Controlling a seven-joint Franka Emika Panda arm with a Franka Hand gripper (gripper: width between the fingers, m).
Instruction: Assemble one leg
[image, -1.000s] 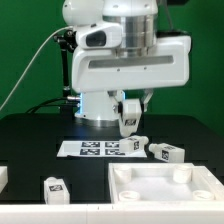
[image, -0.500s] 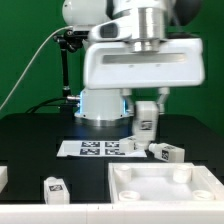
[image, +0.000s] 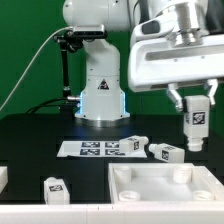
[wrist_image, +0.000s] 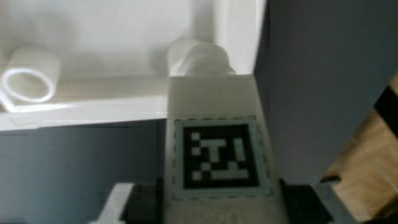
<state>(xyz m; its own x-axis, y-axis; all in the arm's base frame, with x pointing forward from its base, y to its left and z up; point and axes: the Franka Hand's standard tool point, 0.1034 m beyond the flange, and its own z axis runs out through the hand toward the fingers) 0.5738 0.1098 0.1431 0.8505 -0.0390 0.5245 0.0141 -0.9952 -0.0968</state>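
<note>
My gripper (image: 196, 118) is shut on a leg (image: 196, 122), a white stubby post with a square tag, held upright in the air above the table at the exterior view's right. In the wrist view the leg (wrist_image: 214, 130) fills the middle, clamped between my dark fingers (wrist_image: 139, 205). Below it lies the white tray-like body (image: 165, 188), also in the wrist view (wrist_image: 125, 95), with round corner posts (wrist_image: 27, 82). Three other legs lie on the table: one (image: 137, 145) by the marker board, one (image: 167, 152) beside it, one (image: 54, 189) at the front left.
The marker board (image: 98, 148) lies flat in front of the robot base (image: 100, 95). A white part edge (image: 3, 178) shows at the exterior view's far left. A green backdrop stands behind.
My gripper has carried the leg to the exterior view's right, from above the marker board to above the body's right side, and a little higher.
</note>
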